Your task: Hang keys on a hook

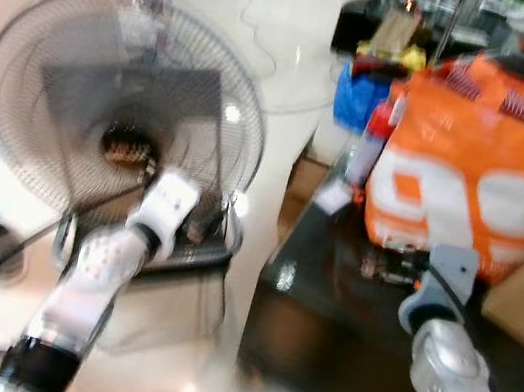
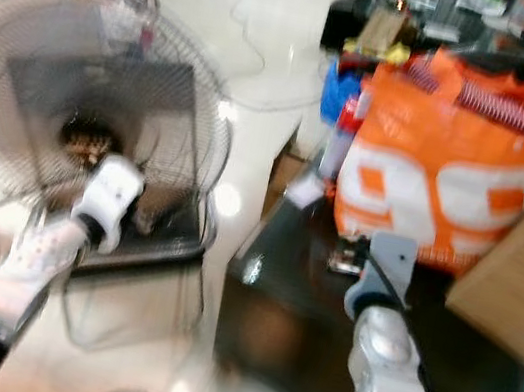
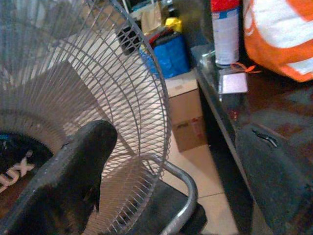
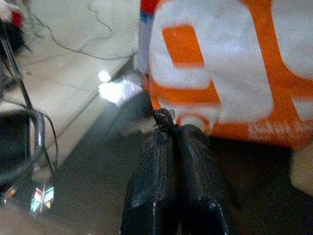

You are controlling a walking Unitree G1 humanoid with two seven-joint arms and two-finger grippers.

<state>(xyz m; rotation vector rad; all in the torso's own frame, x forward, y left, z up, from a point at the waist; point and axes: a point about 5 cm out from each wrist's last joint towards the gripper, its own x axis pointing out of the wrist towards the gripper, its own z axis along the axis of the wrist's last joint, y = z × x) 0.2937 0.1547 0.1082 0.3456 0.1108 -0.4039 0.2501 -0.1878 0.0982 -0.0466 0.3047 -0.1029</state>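
Big floor fan [image 1: 119,115] stands on the tiled floor, left of a dark surface [image 1: 320,328] carrying an orange-white bag [image 1: 487,160]. Left gripper [image 3: 166,161] near the fan grille — jaws spread. Right gripper [image 4: 170,128] over the surface by the bag, jaws pressed together on sth small & dark — can't tell if keys.

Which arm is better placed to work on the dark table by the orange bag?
Right, probably. The right gripper is over the dark table at the foot of the orange bag, fingers shut. The left gripper, open, is off to the side at the fan.
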